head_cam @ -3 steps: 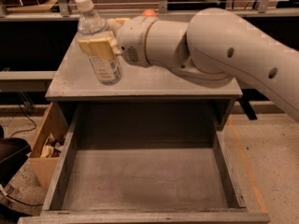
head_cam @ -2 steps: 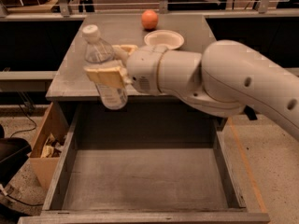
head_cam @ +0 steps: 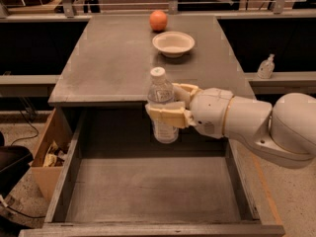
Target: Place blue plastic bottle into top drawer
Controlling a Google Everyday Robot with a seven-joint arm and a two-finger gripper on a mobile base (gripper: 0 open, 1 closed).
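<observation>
The blue plastic bottle [head_cam: 162, 102] is clear with a white cap and stands upright in the air. My gripper [head_cam: 170, 104] is shut on the bottle's middle, with tan fingers [head_cam: 168, 116] on either side, and holds it above the back of the open top drawer [head_cam: 153, 189], just in front of the desk's front edge. The drawer is wide, grey and pulled fully out, with a bare floor. My white arm reaches in from the right.
On the grey desk [head_cam: 103, 58] stand a white bowl [head_cam: 173, 43] and an orange [head_cam: 158, 20] at the back. A brown cardboard box [head_cam: 49, 152] sits left of the drawer. A small pump-top dispenser [head_cam: 266, 66] stands on the right ledge.
My gripper has carried the bottle from the desk's left part rightward and forward, off the desk edge and lower, to above the back of the drawer. The arm now uncovers the bowl and orange.
</observation>
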